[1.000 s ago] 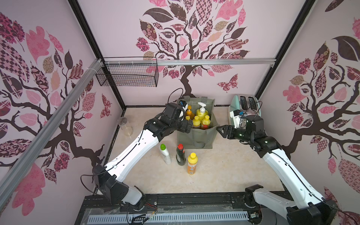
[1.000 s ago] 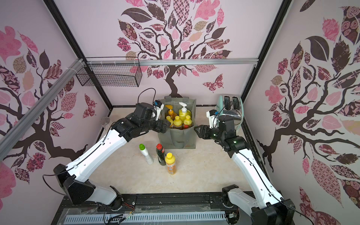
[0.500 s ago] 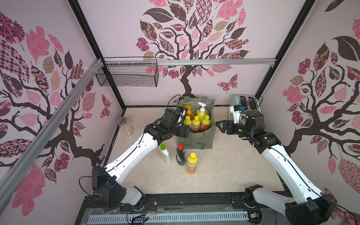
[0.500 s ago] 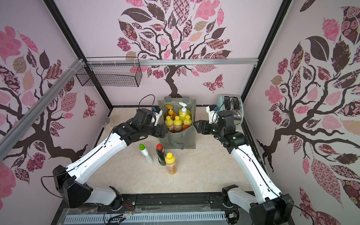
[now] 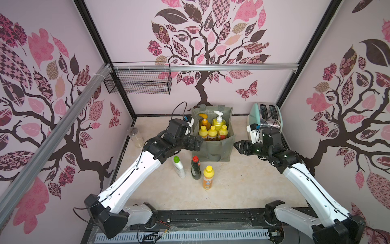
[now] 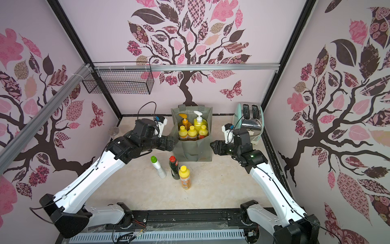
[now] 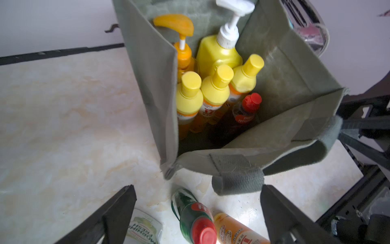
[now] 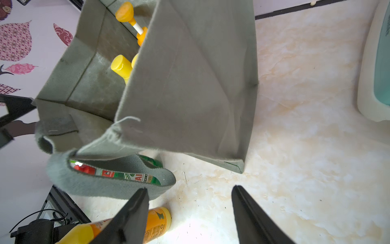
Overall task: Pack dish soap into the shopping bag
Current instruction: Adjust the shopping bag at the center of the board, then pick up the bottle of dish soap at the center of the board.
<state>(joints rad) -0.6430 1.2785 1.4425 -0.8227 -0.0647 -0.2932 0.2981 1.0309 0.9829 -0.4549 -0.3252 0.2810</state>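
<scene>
**A:** Closest in, three bottles of dish soap stand on the worktop [image 5: 242,186], low beneath the left tool [image 5: 199,144]: the small orange bottle [image 5: 208,177], the dark red-capped bottle [image 5: 195,168] and the white green-capped bottle [image 5: 179,166].

**B:** And that left tool is spread wide with nothing in it. The right tool [image 5: 238,146] is parted and empty too. The shopping bag [image 5: 213,147] sits right between them.

**A:** Next pick, I reckon. How should it go?

**B:** Come straight down and pinch just under a cap, keeping the bottle upright. Lift it well above the rim. Watch the strap handle [image 7: 238,179] drooping just ahead of the left tool. The right tool could steady the bag wall.

**A:** Is there room inside?

**B:** The packed bottles [image 7: 215,90] crowd the far side, so aim for the gap nearest the tools.

**A:** Any writing?

**B:** The white label looks like "Morning Fresh". The dark one shows only "AI" through the strap loop. The orange labels are too blurred to read.
</scene>
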